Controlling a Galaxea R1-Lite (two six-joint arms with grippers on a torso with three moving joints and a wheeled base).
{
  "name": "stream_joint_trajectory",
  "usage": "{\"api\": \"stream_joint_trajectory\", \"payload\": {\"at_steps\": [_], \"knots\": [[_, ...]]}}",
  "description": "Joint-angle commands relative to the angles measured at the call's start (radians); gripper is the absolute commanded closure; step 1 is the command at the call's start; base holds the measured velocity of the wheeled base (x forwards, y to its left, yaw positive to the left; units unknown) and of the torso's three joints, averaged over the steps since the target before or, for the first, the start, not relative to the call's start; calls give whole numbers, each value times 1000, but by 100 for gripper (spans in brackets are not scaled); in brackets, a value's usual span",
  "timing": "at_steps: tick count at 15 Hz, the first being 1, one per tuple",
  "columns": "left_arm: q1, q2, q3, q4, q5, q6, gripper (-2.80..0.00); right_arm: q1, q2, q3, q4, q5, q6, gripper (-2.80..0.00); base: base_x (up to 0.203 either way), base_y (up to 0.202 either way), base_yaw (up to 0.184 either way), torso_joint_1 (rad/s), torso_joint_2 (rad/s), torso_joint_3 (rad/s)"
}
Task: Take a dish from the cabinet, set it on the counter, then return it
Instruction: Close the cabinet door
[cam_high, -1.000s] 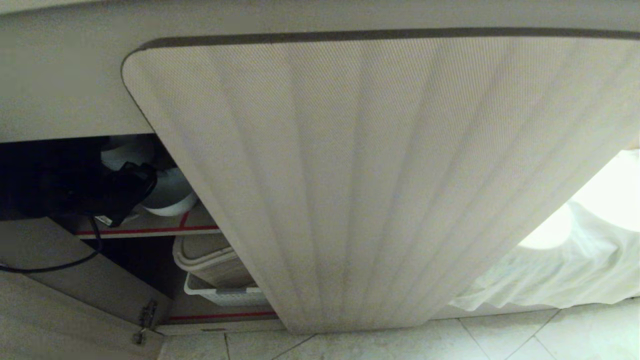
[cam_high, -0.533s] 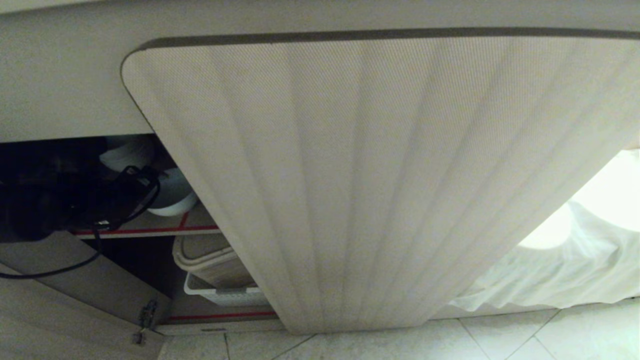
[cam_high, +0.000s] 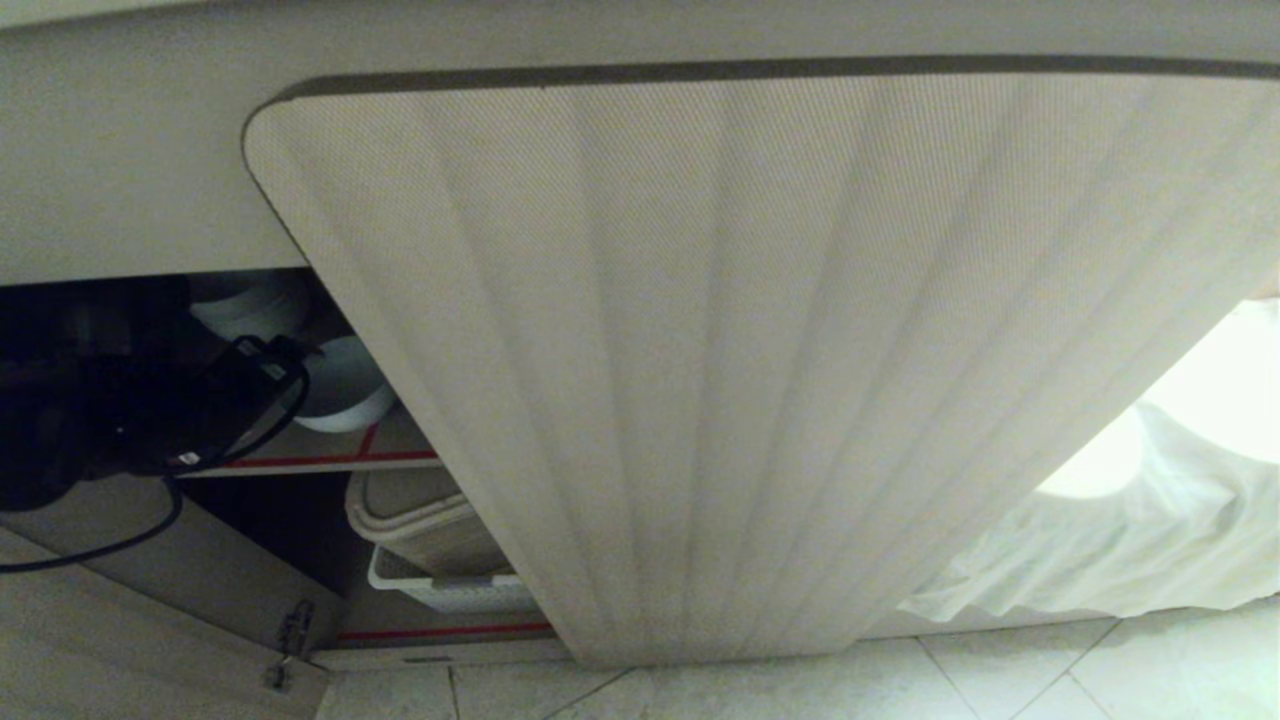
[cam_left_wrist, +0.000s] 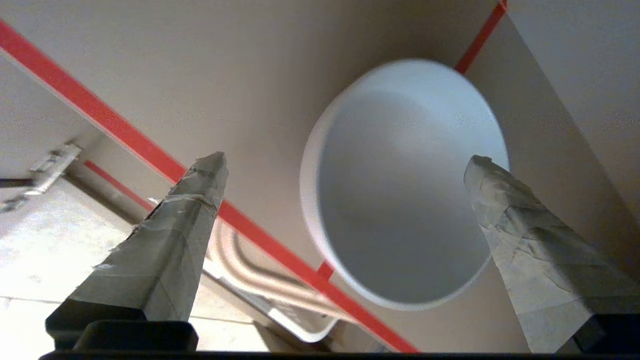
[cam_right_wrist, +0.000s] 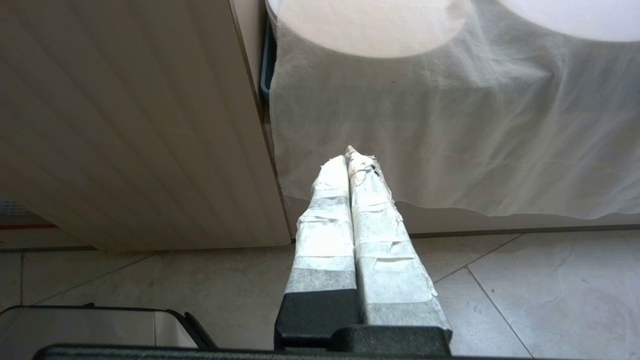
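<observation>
The dish (cam_left_wrist: 405, 185), a plain white deep bowl, stands on the cabinet's upper shelf just behind its red edge strip (cam_left_wrist: 150, 150). My left gripper (cam_left_wrist: 345, 159) is open, its taped fingers (cam_left_wrist: 200, 200) wide apart in front of the bowl and holding nothing. In the head view the dish (cam_high: 350, 385) shows right of my black left arm (cam_high: 150, 420), inside the cabinet (cam_high: 700, 350) past its open fluted door. A white stack (cam_high: 250, 305) sits behind it. My right gripper (cam_right_wrist: 350, 155) hangs shut and empty well above the floor. The counter top is out of view.
On the lower shelf a white basket (cam_high: 450, 592) holds a beige tray (cam_high: 420, 520). The open left door with its hinge (cam_high: 290, 640) is close under my left arm. A white cloth (cam_right_wrist: 450, 125) hangs right of the cabinet. A black-rimmed part of my own base stands below my right gripper.
My left arm has moved only a little and still reaches into the cabinet in front of the bowl. The bowl has stayed on the shelf.
</observation>
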Motion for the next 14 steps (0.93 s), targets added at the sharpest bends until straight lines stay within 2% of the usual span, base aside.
{"api": "stream_joint_trajectory", "payload": {"at_steps": [1, 7, 9, 12, 14], "knots": [[-9, -44, 24, -3, 3, -2, -280, 1, 0, 0, 0, 0, 0, 0, 0, 0, 0, 0, 0, 0], [-34, -104, 100, -43, 33, 8, -280, 0, 0, 0, 0, 0, 0, 0, 0, 0, 0, 0, 0, 0], [-38, -131, 141, -48, 35, 64, -280, 1, 0, 0, 0, 0, 0, 0, 0, 0, 0, 0, 0, 0], [-38, -153, 173, -106, 34, 83, -280, 0, 0, 0, 0, 0, 0, 0, 0, 0, 0, 0, 0, 0], [-37, -174, 218, -135, 36, 128, -280, 0, 0, 0, 0, 0, 0, 0, 0, 0, 0, 0, 0, 0]]}}
